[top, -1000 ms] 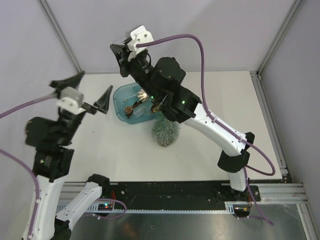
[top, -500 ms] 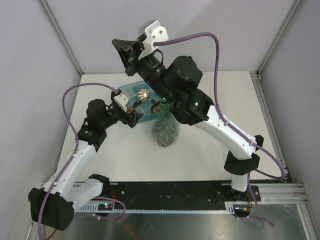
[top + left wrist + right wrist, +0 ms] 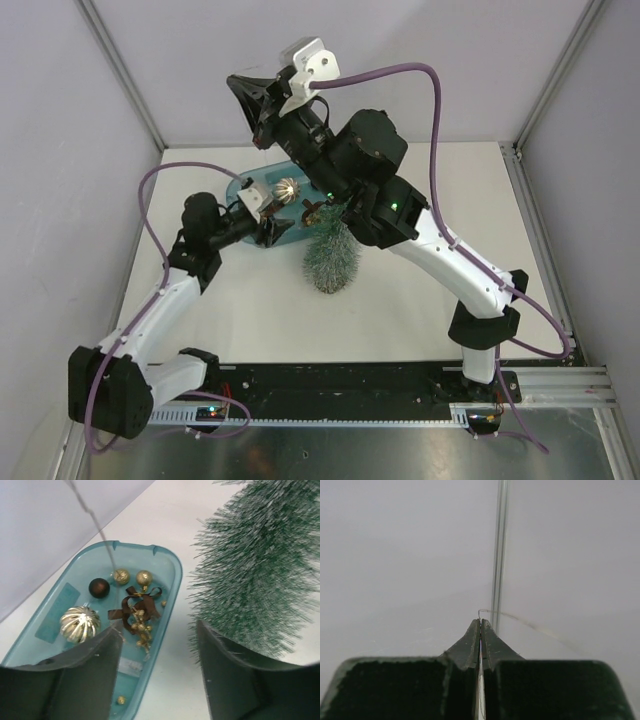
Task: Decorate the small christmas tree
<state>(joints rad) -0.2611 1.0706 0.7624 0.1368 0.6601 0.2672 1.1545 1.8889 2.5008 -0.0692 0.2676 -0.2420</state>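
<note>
Jaws of the left gripper (image 3: 157,630) stand well apart with nothing between them, hovering over the near end of the blue tub (image 3: 173,575). Those of the right gripper (image 3: 480,622) are pressed fully together high above the far side of the table (image 3: 400,310), and a thin thread (image 3: 100,530) seems to run out of their tips (its lower end drops toward the small gold balls (image 3: 121,576) in the tub). The small christmas tree (image 3: 333,262) sits on the table just right of the tub and a little nearer, its bristles close beside the left arm's right-hand finger. Its base is hidden, so I cannot tell whether it stands true or leans. Inside the tub lie a ribbed gold bauble (image 3: 79,624), a dark brown ball (image 3: 99,587) and a brown ribbon with a gold sprig (image 3: 137,611). The step in hand looks like the left arm reaching for the hanging thread. To do it well, it should have the thread between its fingers before they close. It should close on the stem or bow rather than a slippery round ball. The right-hand finger needs to stay off the needles, and the thread should stay clear of them too so nothing tangles.
</note>
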